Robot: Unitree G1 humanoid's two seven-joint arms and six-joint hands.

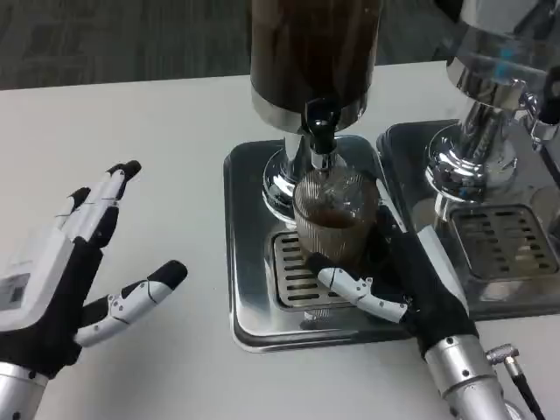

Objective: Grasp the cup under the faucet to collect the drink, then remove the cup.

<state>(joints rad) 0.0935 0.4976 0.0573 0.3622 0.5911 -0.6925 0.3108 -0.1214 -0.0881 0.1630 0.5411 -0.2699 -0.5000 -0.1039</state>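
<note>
The white desk (131, 114) carries a steel drip tray (254, 324) under a dark drink dispenser (315, 52). The left robot hand (79, 271) is held open above the desk, holding nothing. The right robot hand (398, 280) is open around the ribbed clear cup (337, 219), which stands on the tray below the faucet (320, 131).

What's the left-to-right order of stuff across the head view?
Open left hand above the white table → clear ribbed plastic cup of brown drink under the dark dispenser's faucet → right hand open around it → second steel dispenser base.
</note>
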